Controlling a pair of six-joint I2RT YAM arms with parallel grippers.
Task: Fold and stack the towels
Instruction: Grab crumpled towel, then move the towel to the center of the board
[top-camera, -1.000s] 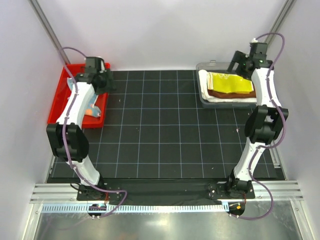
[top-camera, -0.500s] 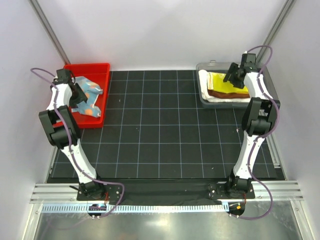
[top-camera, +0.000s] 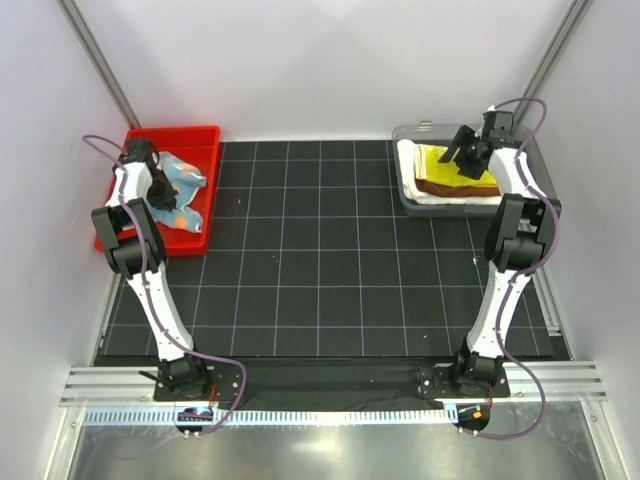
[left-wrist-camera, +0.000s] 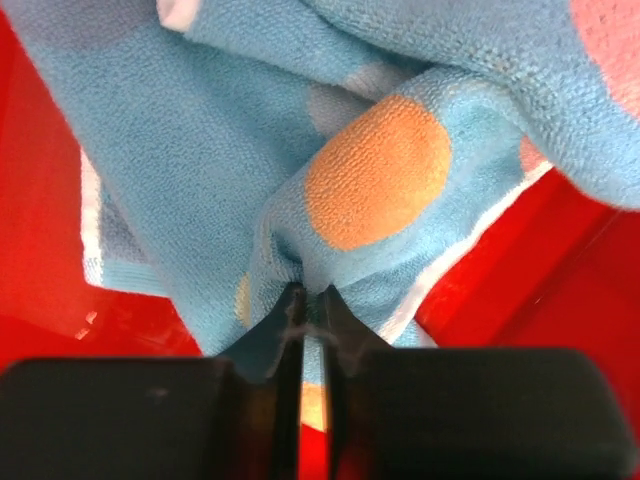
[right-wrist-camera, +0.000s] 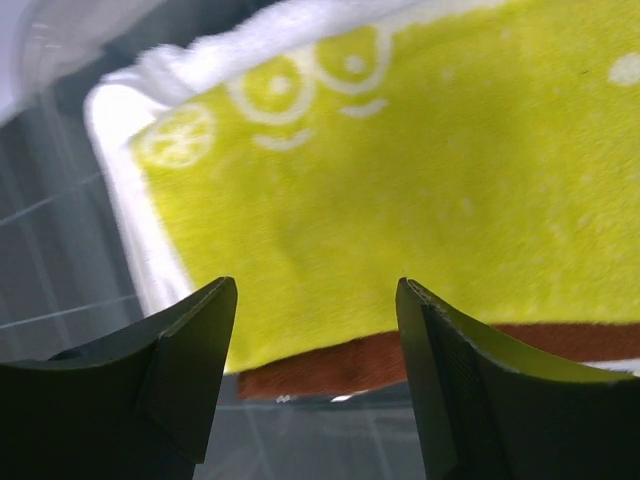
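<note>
A light blue towel with orange spots (top-camera: 183, 178) lies crumpled in the red tray (top-camera: 205, 134). My left gripper (top-camera: 160, 197) is down in that tray, and in the left wrist view it (left-wrist-camera: 308, 292) is shut on a pinched fold of the blue towel (left-wrist-camera: 370, 185). In the grey bin (top-camera: 404, 190) at the back right, a yellow printed towel (top-camera: 482, 173) tops a rust-brown towel (top-camera: 460, 187) and a white towel (top-camera: 450, 199). My right gripper (top-camera: 457, 154) hangs open just above the yellow towel (right-wrist-camera: 420, 170), at its near edge, holding nothing; the brown towel (right-wrist-camera: 330, 365) shows below it.
The black gridded mat (top-camera: 320, 260) spreads between the two containers. White walls and slanted metal posts (top-camera: 100, 62) close in the back corners. The grey bin's floor (right-wrist-camera: 60, 260) shows to the right of the stack.
My left gripper has closed on the blue towel after pulling back to the tray's left side. The right gripper has dropped closer over the yellow towel, still open.
</note>
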